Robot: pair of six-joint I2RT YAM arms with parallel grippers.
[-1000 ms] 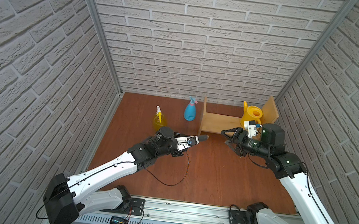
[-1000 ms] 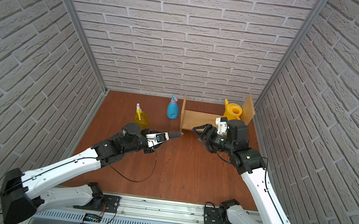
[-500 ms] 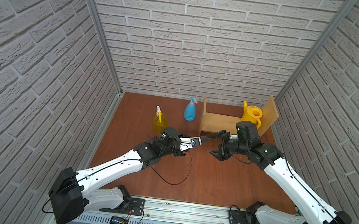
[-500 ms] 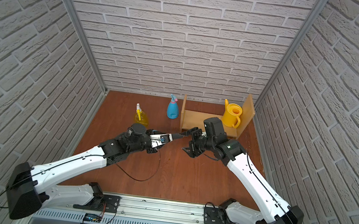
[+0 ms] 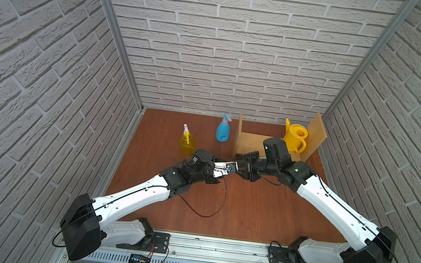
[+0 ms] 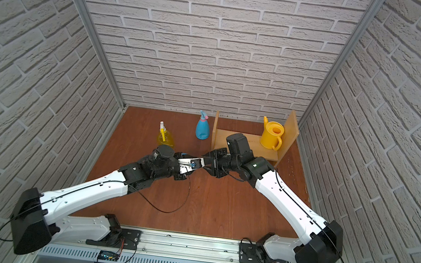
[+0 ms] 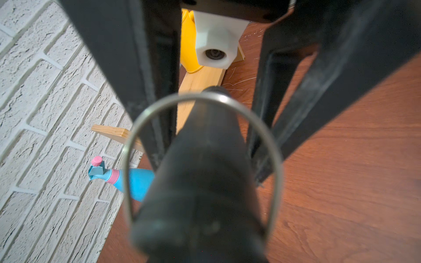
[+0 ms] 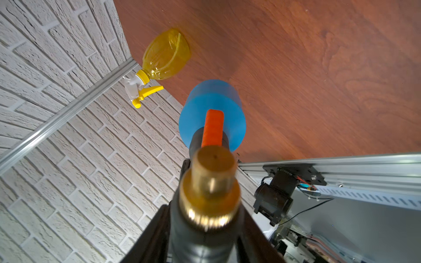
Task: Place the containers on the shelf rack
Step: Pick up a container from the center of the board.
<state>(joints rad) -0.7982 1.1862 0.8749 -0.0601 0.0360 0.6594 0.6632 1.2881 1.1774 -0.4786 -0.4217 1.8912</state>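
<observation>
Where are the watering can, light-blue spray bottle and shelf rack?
watering can [image 5: 291, 144]: in a top view, yellow body.
light-blue spray bottle [image 5: 222, 133]: in a top view, body.
shelf rack [image 5: 249, 143]: in a top view, horizontal board.

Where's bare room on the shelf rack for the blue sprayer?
The shelf rack's board looks bare from its left upright to the yellow watering can, which stands beside the right upright. The floor toward the rail is open. Crowded: light-blue bottle beside the left upright, and where left hand and right hand meet at the blue sprayer.
</observation>
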